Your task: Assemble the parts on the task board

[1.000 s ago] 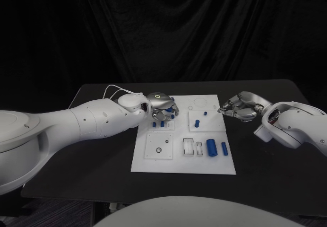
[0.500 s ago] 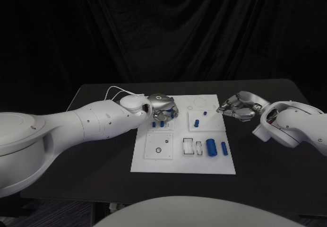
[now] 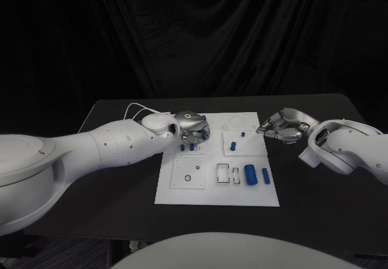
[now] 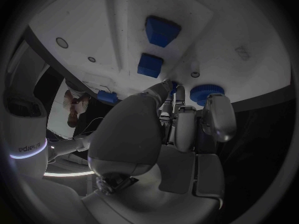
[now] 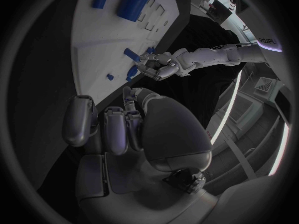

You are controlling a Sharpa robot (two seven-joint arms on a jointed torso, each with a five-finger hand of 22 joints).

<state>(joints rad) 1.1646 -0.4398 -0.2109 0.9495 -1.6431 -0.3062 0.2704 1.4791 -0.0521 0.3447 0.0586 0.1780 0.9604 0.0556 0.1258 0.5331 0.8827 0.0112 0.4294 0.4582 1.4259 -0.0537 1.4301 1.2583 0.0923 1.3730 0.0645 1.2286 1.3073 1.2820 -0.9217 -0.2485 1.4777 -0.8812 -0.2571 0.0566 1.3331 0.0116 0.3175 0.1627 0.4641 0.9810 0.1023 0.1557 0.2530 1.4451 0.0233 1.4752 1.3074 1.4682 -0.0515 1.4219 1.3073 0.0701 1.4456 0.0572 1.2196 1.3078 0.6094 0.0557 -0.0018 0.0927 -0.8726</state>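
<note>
The white task board (image 3: 217,188) lies mid-table. My left hand (image 3: 192,126) hovers low over its far left block, fingertips pointing down, closing thumb and a finger on a small blue part (image 4: 173,87). A round knurled blue part (image 4: 206,92) sits right by those fingertips. Two short blue pegs (image 3: 188,148) stand just nearer than the hand. My right hand (image 3: 282,128) hangs beside the board's far right edge, fingers curled in around nothing. Its wrist view looks along the board (image 5: 93,40) to the left hand (image 5: 156,67).
A blue peg (image 3: 232,146) and a tiny blue piece (image 3: 243,134) stand in the far right block. A thick blue cylinder (image 3: 252,175) and a thin one (image 3: 266,176) lie near the right edge, beside rectangular slots (image 3: 224,173). A white cable (image 3: 133,105) loops behind the left wrist.
The left forearm has crept slightly toward the board while its hand stays over the same block. The right hand has hardly moved.
</note>
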